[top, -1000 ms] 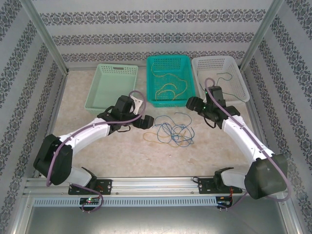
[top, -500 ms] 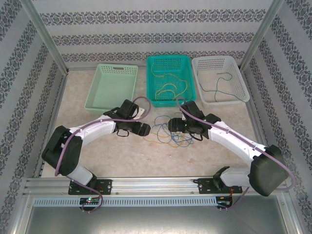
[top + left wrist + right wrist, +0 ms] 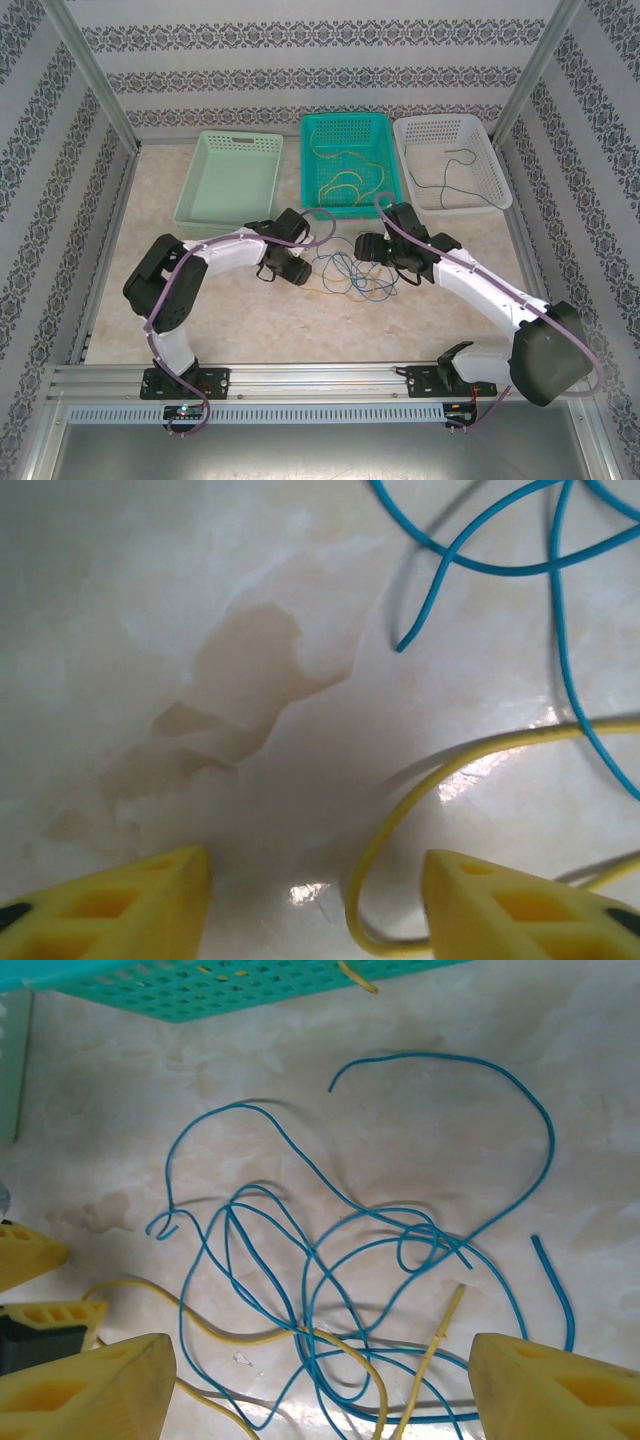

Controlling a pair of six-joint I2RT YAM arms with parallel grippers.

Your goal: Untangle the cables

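Straddling: L end effector [image 3: 315, 868] open, yellow cable [image 3: 400, 808] betw jaws, to pull free.
R end effector [image 3: 320, 1352]: open, 2 o'clock of blue cables [image 3: 352, 274], to pin.

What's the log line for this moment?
left fingers open, yellow cable loop between them | right fingers open over blue-and-yellow tangle on table | nothing gripped

Both jaws apart: left end effector [image 3: 312, 868] low, right end effector [image 3: 320, 1352] higher.
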